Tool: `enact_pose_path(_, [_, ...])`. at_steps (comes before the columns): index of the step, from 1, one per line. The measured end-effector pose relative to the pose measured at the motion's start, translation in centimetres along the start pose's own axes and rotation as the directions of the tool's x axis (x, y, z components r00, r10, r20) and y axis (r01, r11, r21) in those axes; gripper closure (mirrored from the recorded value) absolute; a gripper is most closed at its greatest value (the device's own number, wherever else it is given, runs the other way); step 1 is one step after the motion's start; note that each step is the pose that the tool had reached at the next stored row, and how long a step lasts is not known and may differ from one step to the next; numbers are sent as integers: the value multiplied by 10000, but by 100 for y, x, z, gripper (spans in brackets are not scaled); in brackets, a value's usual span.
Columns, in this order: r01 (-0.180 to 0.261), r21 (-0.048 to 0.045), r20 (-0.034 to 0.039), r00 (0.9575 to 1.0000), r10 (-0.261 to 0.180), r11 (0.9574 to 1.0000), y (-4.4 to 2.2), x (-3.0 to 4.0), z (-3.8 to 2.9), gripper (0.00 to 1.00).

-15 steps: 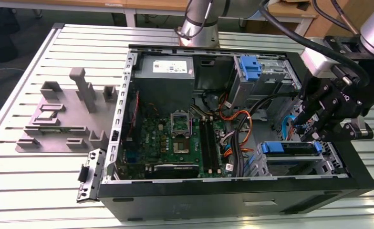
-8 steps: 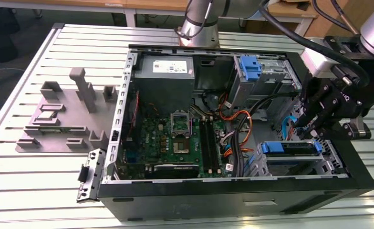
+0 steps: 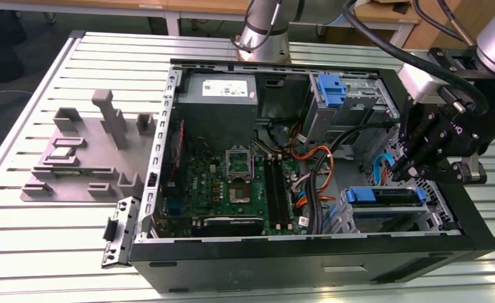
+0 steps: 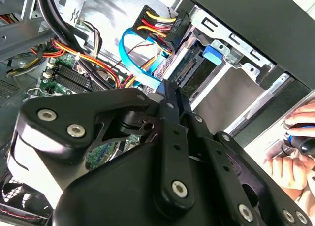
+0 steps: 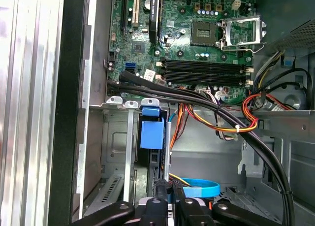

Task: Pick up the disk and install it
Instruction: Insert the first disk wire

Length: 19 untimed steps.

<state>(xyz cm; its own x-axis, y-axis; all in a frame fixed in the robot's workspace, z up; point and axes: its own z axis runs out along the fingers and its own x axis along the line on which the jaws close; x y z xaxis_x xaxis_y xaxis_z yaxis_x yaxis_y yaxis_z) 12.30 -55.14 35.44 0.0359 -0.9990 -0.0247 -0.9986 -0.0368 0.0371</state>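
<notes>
Exterior view: the disk point(image 3: 384, 196) sits in its bay at 4 o'clock in the case point(image 3: 315, 250), with the claw point(image 3: 405, 172) close by at its 1 o'clock.

Second wrist view: the claw point(image 4: 169, 88) looks pinched shut, holding nothing, near the disk point(image 4: 188, 66).

First wrist view: the disk point(image 5: 151, 130) shows its thin edge.

It is likely hard, a bit heavy and easily hurt; hold its blue rails point(image 3: 355, 194).

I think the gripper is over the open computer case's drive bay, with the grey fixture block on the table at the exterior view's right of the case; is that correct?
Not quite. The exterior view shows the grey fixture block on the table at the exterior view's left of the computer case, not its right. The gripper is over the drive bay.
</notes>
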Motion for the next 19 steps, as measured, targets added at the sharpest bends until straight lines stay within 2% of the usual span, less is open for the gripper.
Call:
enact_pose_path(8, [-1,0,0,10000,1,10000,0,0,3,84])
enact_pose_path(11, [4,18,34,10000,-4,10000,11,2,15,84])
enact_pose_path(15, [37,84,69,10000,-37,10000,38,24,27,84])
enact_pose_path(19, [95,213,73,9999,-97,9997,53,48,47,84])
